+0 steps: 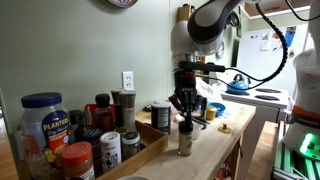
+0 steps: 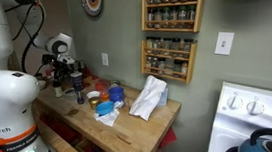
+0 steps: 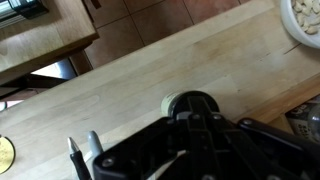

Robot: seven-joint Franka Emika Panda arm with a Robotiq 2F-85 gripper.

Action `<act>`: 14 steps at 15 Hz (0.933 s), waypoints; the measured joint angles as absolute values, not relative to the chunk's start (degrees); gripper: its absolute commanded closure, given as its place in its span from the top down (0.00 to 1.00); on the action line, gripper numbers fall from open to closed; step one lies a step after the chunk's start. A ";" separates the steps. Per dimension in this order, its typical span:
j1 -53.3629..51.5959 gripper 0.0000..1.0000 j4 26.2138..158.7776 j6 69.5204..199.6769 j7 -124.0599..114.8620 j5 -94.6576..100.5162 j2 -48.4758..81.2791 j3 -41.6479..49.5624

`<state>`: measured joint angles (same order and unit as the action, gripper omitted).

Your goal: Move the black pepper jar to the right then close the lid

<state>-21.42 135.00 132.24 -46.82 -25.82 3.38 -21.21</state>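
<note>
Tbl top [image 3: 190,60]: smooth matt wood.

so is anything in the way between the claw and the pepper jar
Nothing visible. In an exterior view the claw hangs directly over the black pepper jar, close above its lid, and no other item sits between them.

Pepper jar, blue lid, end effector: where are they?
black pepper jar [image 1: 185,142]: an exterior view, on its cream-coloured body.
blue lid [image 1: 41,100]: an exterior view, on its top.
end effector [image 1: 185,115]: an exterior view, between its fingertips.
</note>
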 measured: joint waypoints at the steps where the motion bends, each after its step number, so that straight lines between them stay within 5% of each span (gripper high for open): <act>1: -21.42 0.27 135.01 132.24 -46.82 -25.82 3.35 -21.21; 10: -21.34 0.93 135.00 130.25 -46.71 -25.75 -2.91 -21.16; 14: -21.20 1.00 134.99 127.52 -46.71 -25.66 -6.71 -20.95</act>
